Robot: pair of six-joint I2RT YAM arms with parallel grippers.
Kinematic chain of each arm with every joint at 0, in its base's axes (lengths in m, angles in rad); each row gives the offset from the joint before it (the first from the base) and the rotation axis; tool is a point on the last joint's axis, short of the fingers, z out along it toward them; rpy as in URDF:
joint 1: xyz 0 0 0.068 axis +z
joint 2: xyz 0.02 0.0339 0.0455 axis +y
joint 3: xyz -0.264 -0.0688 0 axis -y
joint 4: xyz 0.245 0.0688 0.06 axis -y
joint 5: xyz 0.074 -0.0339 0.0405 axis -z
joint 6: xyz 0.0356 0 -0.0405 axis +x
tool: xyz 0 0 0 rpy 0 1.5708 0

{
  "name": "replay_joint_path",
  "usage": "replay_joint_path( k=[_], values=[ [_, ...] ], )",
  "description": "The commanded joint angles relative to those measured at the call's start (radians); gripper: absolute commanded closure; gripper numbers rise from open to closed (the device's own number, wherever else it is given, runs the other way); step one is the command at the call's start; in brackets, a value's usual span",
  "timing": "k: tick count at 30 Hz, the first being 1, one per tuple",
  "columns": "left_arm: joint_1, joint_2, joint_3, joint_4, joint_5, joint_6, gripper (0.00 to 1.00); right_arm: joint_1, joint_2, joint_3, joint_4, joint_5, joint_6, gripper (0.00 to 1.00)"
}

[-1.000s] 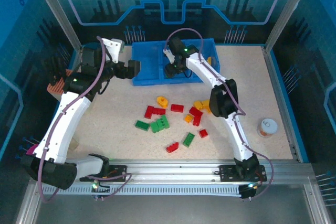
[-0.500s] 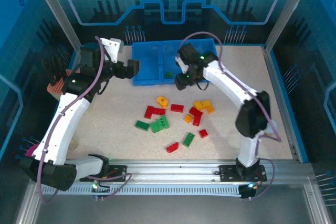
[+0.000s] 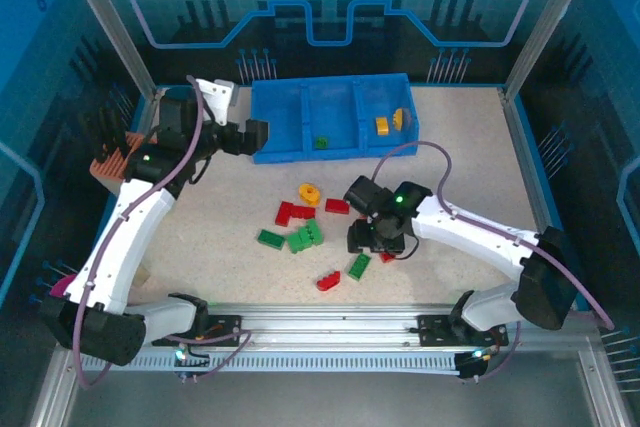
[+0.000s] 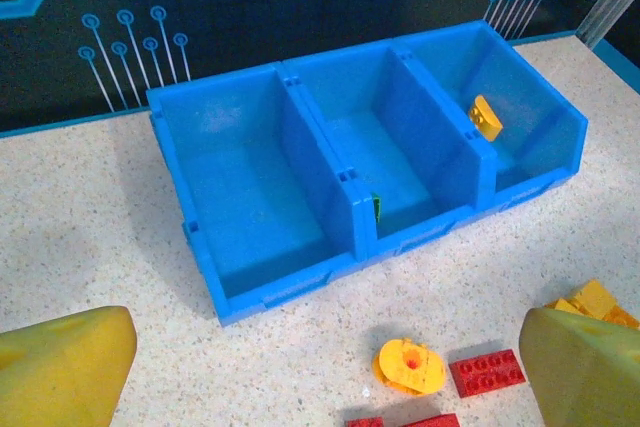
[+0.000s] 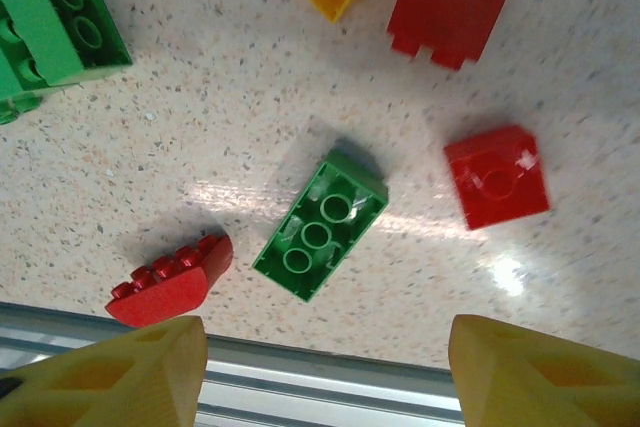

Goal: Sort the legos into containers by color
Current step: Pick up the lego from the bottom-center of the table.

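The right tool (image 3: pixel 363 238), jaws half apart and empty, hangs over the middle of the worktop (image 3: pixel 220 209) among loose legos (image 3: pixel 337 206), a green brick (image 5: pixel 320 225) at its 6 o'clock. The left tool (image 3: pixel 256 134), spread wide and empty, sits at 9 o'clock of the blue tray (image 3: pixel 300 154), which lies at 12 o'clock holding a green piece (image 3: pixel 321 142) and two orange pieces (image 3: pixel 383 125).

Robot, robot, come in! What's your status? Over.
Left gripper open, facing blue tray. Right gripper open, empty, above green brick. Red curved brick and red square brick flank it, not touching.
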Motion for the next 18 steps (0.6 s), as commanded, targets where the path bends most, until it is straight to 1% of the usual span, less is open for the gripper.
replay_joint_path(
  k=[1,2,5,7,13,18],
  values=[
    [0.007,-0.055,-0.032,0.047,0.028,-0.008,0.00,0.041,0.025,-0.017,0.094,0.005,0.164,0.35],
    [0.007,-0.062,-0.038,0.052,0.031,-0.011,0.01,0.051,0.036,-0.022,0.106,0.007,0.170,0.36],
    [0.006,-0.093,-0.050,0.056,0.024,-0.019,0.01,0.062,0.081,-0.036,0.110,0.010,0.171,0.36],
    [0.006,-0.128,-0.073,0.080,0.009,-0.031,0.01,0.062,0.104,-0.051,0.118,0.014,0.175,0.35],
    [0.003,-0.178,-0.120,0.095,0.020,-0.046,0.01,0.069,0.147,-0.053,0.099,0.027,0.171,0.30],
    [0.003,-0.198,-0.136,0.093,0.009,-0.044,0.01,0.066,0.194,-0.062,0.099,0.009,0.164,0.32]
  ],
)
